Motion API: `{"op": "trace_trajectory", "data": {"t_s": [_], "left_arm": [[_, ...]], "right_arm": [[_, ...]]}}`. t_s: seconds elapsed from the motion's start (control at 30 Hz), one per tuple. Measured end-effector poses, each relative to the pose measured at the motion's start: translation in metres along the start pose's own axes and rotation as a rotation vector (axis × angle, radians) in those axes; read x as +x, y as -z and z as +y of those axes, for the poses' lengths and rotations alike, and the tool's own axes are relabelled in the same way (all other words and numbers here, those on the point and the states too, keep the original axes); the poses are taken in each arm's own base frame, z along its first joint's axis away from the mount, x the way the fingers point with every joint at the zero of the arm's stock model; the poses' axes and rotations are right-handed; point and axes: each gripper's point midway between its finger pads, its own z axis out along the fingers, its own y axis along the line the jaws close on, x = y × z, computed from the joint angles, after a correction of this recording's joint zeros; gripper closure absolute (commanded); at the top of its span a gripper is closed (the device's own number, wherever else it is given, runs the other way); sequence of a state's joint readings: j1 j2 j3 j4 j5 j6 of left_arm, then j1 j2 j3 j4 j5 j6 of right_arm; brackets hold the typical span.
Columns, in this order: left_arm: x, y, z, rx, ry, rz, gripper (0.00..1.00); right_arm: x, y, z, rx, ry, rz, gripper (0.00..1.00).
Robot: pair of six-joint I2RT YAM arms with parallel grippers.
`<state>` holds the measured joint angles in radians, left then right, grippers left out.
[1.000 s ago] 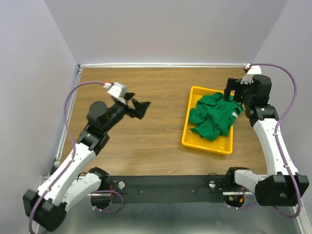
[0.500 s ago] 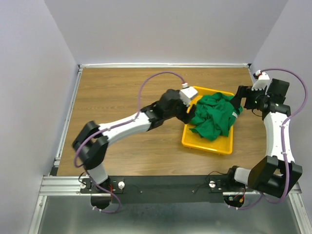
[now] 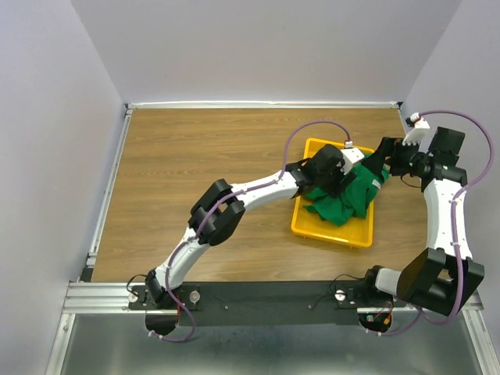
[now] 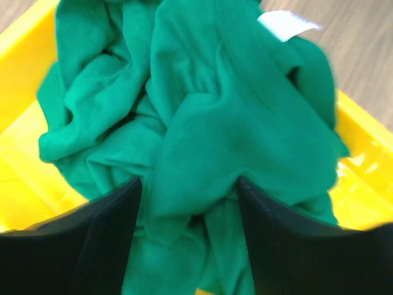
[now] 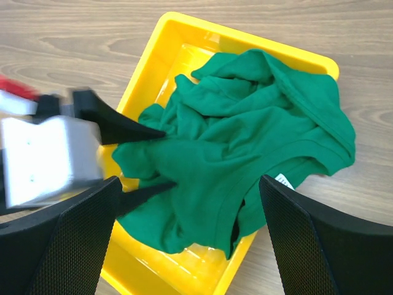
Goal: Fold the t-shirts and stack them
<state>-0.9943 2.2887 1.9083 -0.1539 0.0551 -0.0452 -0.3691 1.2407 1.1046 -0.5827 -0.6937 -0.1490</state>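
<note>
A heaped, crumpled green t-shirt [image 3: 355, 197] fills the yellow bin [image 3: 300, 212] right of the table's middle. My left gripper [image 3: 341, 181] reaches into the bin from the left. In the left wrist view its black fingers [image 4: 104, 233] stand partly closed on either side of a raised fold of the green t-shirt [image 4: 202, 141], still apart. The right wrist view shows the same left fingers [image 5: 123, 126] bracketing cloth at the heap's left edge [image 5: 153, 157]. My right gripper [image 3: 381, 158] hovers wide open above the bin's far right corner, holding nothing.
The bin's rim [image 5: 184, 24] rises around the cloth, and a white label [image 5: 284, 181] hangs over its right side. Bare wooden tabletop [image 3: 195, 156] lies left of the bin. Walls close in the table at the back and sides.
My left arm has swung from the table's left side across to the bin, and its jaws have narrowed around a fold of green cloth. The right gripper drew back slightly.
</note>
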Motion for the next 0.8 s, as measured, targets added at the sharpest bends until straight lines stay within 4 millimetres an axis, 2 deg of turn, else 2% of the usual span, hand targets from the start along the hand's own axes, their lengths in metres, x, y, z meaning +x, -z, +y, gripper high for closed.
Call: {"op": "trace_trajectory", "data": {"t_s": [0.07,0.2,0.27,0.3,0.37,0.43,0.47,0.5,0.53,0.6,0.63,0.67,0.7,0.73,0.77,0.8], "left_arm": [[0.005,-0.01,0.001,0.007,-0.002,0.016,1.0],[0.011,-0.01,0.002,0.021,-0.013,0.048,1.0],[0.005,-0.003,0.003,0.012,-0.017,0.033,1.0],[0.007,0.009,0.006,-0.007,-0.017,0.045,1.0],[-0.015,0.044,0.01,-0.041,-0.02,0.009,1.0],[-0.06,0.092,0.015,-0.077,-0.034,-0.084,1.0],[-0.099,0.127,0.019,-0.101,-0.042,-0.179,1.0],[-0.145,0.176,0.025,-0.136,-0.049,-0.296,1.0],[-0.171,0.207,0.029,-0.159,-0.053,-0.37,1.0],[-0.242,0.307,0.041,-0.233,-0.056,-0.6,1.0],[-0.268,0.353,0.047,-0.271,-0.054,-0.704,1.0],[-0.293,0.411,0.053,-0.32,-0.051,-0.825,1.0],[-0.302,0.435,0.056,-0.341,-0.05,-0.874,1.0],[-0.316,0.485,0.059,-0.384,-0.047,-0.975,1.0],[-0.323,0.518,0.06,-0.407,-0.045,-1.037,1.0],[-0.327,0.536,0.06,-0.423,-0.046,-1.072,1.0]], "right_arm": [[0.0,0.0,0.0,0.0,0.0,-0.001,0.0],[-0.002,0.001,-0.001,-0.004,-0.016,-0.005,0.0],[-0.005,0.002,0.001,-0.008,-0.013,-0.012,0.0],[-0.007,0.003,0.001,-0.009,-0.011,-0.015,0.0],[-0.011,0.005,0.002,-0.009,-0.003,-0.025,0.0],[-0.015,0.007,0.005,-0.013,0.007,-0.036,0.0],[-0.017,0.008,0.005,-0.013,0.01,-0.039,0.0],[-0.018,0.009,0.006,-0.014,0.014,-0.044,0.0],[-0.019,0.009,0.007,-0.016,0.016,-0.047,0.0],[-0.02,0.01,0.008,-0.02,0.018,-0.049,0.0],[-0.02,0.01,0.008,-0.021,0.018,-0.05,0.0],[-0.02,0.01,0.009,-0.023,0.018,-0.05,0.0],[-0.02,0.01,0.009,-0.024,0.019,-0.05,0.0],[-0.02,0.01,0.009,-0.028,0.019,-0.051,0.0],[-0.02,0.01,0.01,-0.032,0.021,-0.051,0.0],[-0.02,0.01,0.011,-0.038,0.022,-0.052,0.0]]}}
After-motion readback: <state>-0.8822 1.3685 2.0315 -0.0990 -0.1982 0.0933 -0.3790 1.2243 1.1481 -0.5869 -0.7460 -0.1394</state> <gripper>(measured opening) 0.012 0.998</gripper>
